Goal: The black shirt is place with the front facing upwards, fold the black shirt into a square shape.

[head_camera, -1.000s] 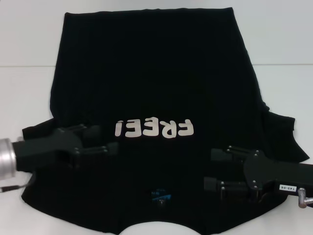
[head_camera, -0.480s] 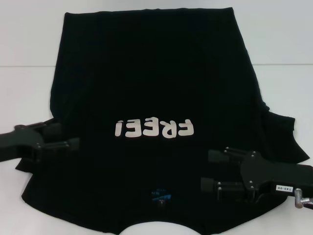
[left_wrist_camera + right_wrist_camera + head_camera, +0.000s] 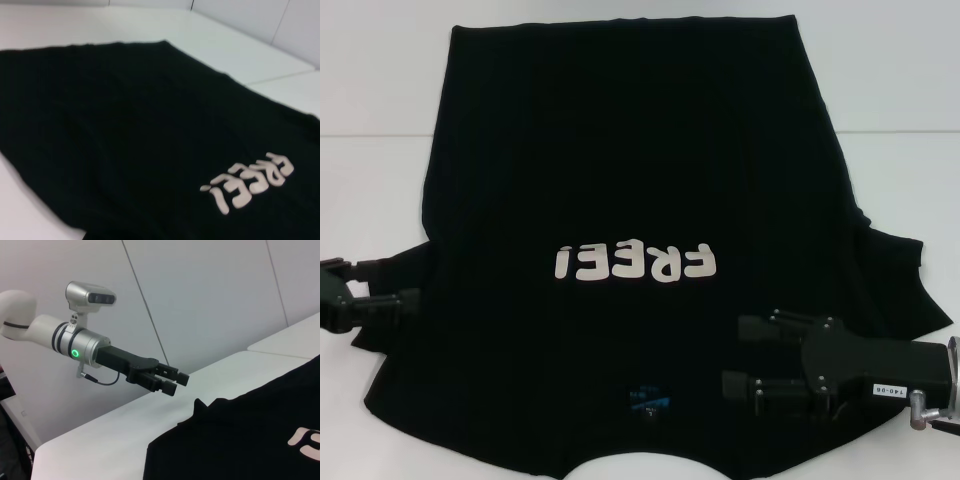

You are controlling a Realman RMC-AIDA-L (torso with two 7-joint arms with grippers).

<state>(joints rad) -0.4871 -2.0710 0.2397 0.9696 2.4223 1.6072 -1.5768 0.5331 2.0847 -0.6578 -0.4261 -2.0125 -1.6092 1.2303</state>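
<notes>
Two grippers sit low over the near end of the black shirt (image 3: 630, 200), which lies spread flat and front up on the white table (image 3: 900, 90), collar toward the robot. Nearest of all, the neckline dips at the near edge, with the small blue neck label (image 3: 649, 399) just beyond it. To the right of the label, the right gripper (image 3: 745, 355) hovers over the shoulder area with its two fingers pointing inward, parted by a clear gap and clasping nothing. On the opposite side, the left gripper (image 3: 408, 283) is at the outer edge of the left sleeve, mostly off the cloth; in the right wrist view it (image 3: 175, 381) hangs in the air above the table beside the sleeve, fingers wide apart and empty. Beyond the grippers, the white letters "FREE" (image 3: 635, 264) run across the chest, reading upside down from the head camera. Both short sleeves stick out sideways at about that level. Farther still, the plain black body stretches away smoothly, narrowing to the hem at the far side of the table.
</notes>
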